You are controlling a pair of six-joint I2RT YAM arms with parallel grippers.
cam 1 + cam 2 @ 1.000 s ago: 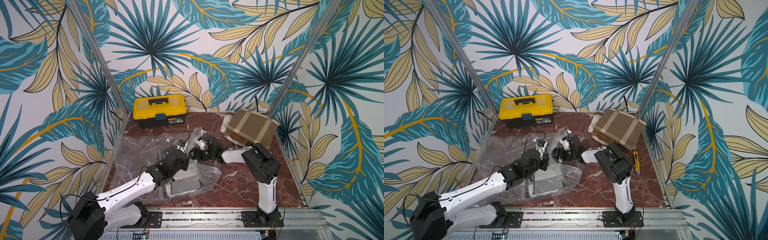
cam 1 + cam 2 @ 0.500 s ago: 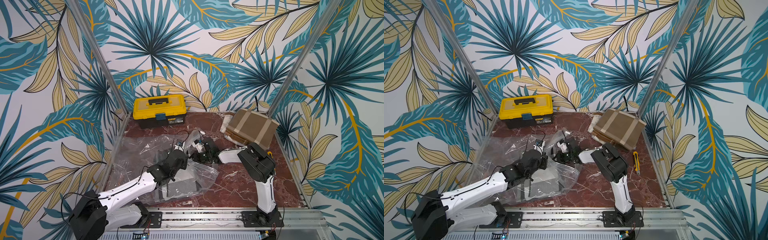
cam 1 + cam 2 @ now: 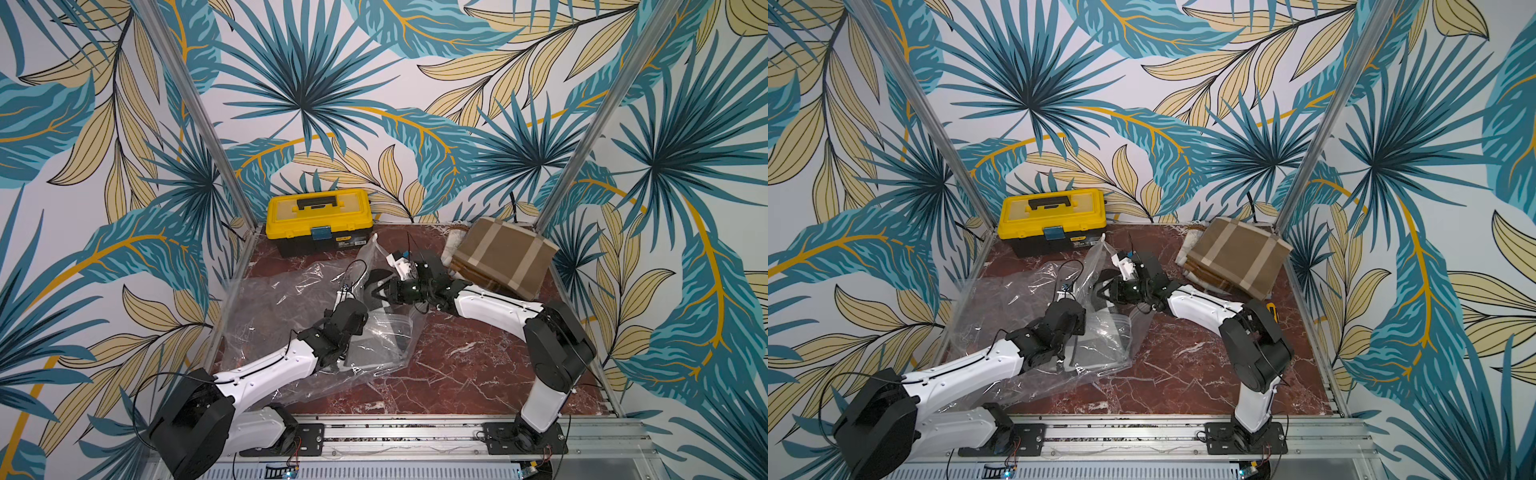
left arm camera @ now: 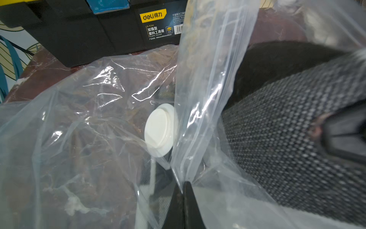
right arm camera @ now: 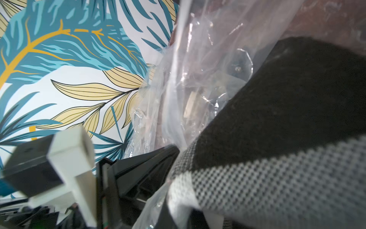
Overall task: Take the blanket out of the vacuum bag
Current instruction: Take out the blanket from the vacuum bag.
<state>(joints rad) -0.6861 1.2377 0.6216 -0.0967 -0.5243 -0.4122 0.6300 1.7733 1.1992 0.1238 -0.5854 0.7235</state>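
Observation:
The clear crinkly vacuum bag (image 3: 282, 303) (image 3: 1017, 307) lies on the left half of the table, one flap lifted toward the back. Its round white valve (image 4: 160, 128) shows in the left wrist view. My left gripper (image 4: 183, 184) is shut on a fold of the bag's film. The blanket (image 4: 277, 128) (image 5: 277, 178), a grey-and-black woven fabric, lies partly inside the bag, seen as a grey patch (image 3: 365, 353) through the plastic. My right gripper (image 3: 374, 289) (image 3: 1100, 291) reaches into the bag's mouth and is shut on the blanket's edge. One of its fingers (image 5: 150, 164) shows beside the cloth.
A yellow toolbox (image 3: 318, 216) stands at the back left, just behind the bag. A folded brown cloth with beige stripes rests at the back right. A yellow utility knife (image 3: 1273, 309) lies behind the right arm. Metal posts stand at the back corners.
My right gripper has risen and closed on the blanket. The left arm has shifted slightly, still holding the film, and the bag's flap has risen.

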